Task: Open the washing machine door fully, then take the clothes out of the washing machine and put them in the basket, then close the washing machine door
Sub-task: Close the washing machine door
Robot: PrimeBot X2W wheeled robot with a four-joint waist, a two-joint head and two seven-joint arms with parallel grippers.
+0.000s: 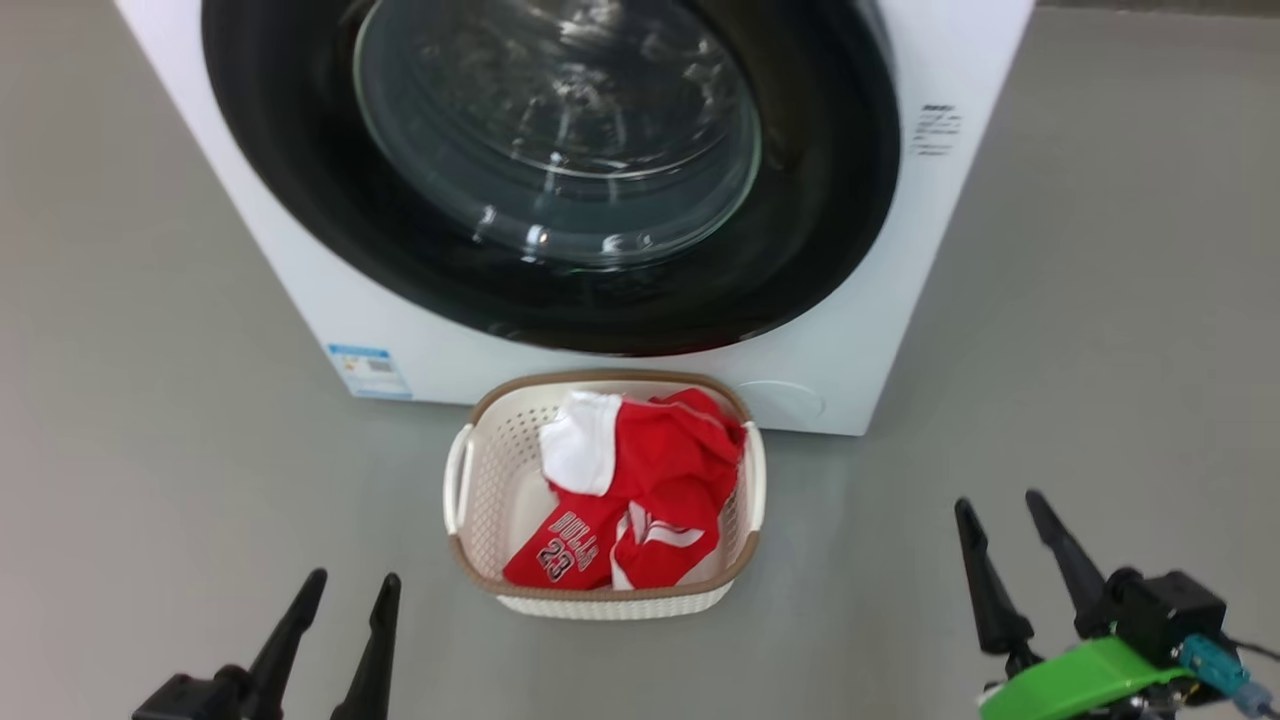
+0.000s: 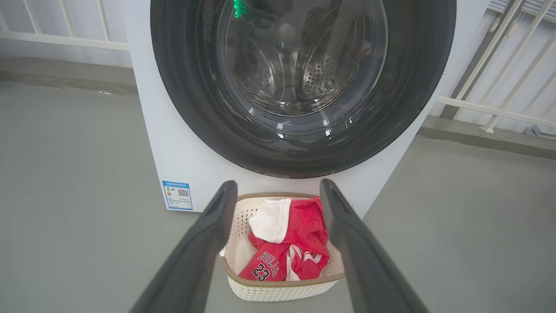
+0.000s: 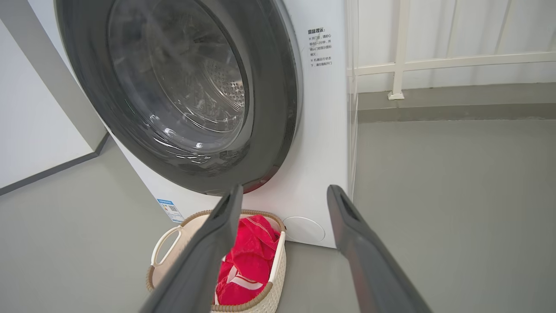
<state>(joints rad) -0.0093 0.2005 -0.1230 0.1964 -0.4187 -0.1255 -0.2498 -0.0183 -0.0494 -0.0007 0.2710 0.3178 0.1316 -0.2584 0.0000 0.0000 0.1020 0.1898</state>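
My left gripper (image 1: 355,577) has its two dark fingers spread apart, and nothing is between them. My right gripper (image 1: 998,498) is spread the same way and holds nothing; its tips stand a little further ahead. Behind its fingers, a green bracket (image 1: 1085,675) sits on my wrist.

Bright, diffuse light is filling all three views, and the small cream-white perforated plastic basket (image 1: 488,500) is casting only a faint shadow on the smooth grey floor (image 1: 150,450). The bulging clear glass window (image 1: 560,130) of the large round glossy black door (image 1: 290,200) is throwing back white streaks and pinpoint glare along its lower curve. Both wrist views are showing wide-angle stretch toward their edges, and the long dark gripper fingers (image 2: 195,252) are appearing slightly soft.
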